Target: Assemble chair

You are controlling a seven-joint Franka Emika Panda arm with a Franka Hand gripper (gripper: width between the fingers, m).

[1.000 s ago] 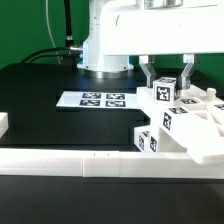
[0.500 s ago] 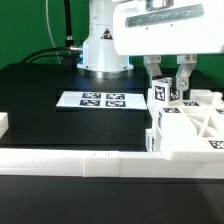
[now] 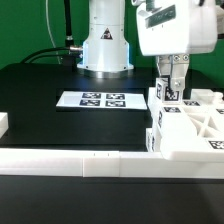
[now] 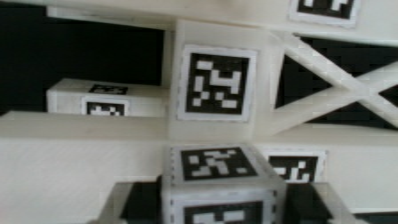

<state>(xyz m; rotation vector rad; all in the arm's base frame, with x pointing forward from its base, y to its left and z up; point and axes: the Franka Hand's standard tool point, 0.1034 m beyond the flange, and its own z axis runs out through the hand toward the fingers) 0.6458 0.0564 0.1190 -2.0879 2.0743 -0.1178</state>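
The chair (image 3: 192, 128) is a white blocky body with an X-braced part and black-and-white tags. It stands at the exterior view's right, against the border rail. My gripper (image 3: 169, 96) hangs straight down over its rear left part, with the fingers (image 3: 161, 82) shut on a short square tagged post (image 3: 170, 91) that stands upright on the body. In the wrist view the gripped post (image 4: 217, 178) sits between my dark fingers (image 4: 139, 202), with my gripper (image 4: 217, 206) around it. Beyond it are a tagged flat bar of the body and the X-brace (image 4: 342, 78).
The marker board (image 3: 95, 100) lies flat on the black table, to the exterior view's left of the chair. The long low white border rail (image 3: 70, 162) runs along the front. The robot base (image 3: 105, 45) stands behind the board. A small white block (image 3: 3, 124) sits at the far left edge.
The chair body went from tilted to standing square against the rail. My hand has turned about its vertical axis over the post, so the fingers now look narrow and close together.
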